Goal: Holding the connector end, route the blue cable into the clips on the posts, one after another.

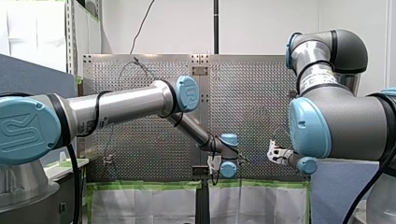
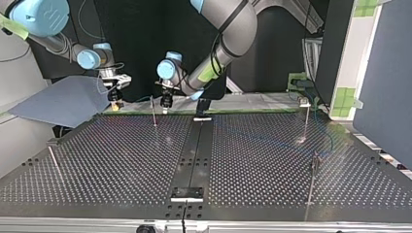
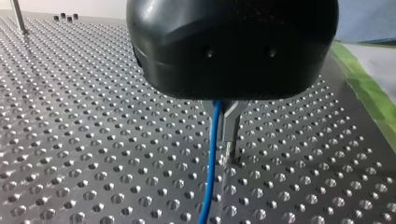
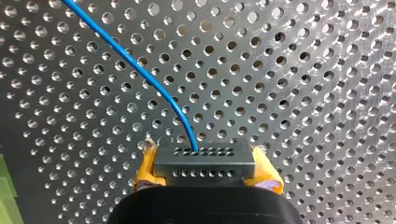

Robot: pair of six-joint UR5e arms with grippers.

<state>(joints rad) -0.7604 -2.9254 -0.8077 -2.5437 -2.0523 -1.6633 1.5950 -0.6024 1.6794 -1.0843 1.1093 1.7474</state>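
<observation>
Blue cable point(image 4: 154, 84) ends in black connector point(image 4: 205, 156), over perforated table point(image 4: 303, 70).
Yellow pads point(image 4: 145, 163) of right gripper point(image 4: 205, 167) clamped on connector; cable also runs down thru left gripper point(image 3: 219, 133), grip there can't be told.

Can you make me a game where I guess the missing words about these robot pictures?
1. The cable is ____ in colour.
2. My right end effector holds the black connector between two ____ pads.
3. The table is covered with small round ____.

Missing words: blue; yellow; holes.
</observation>
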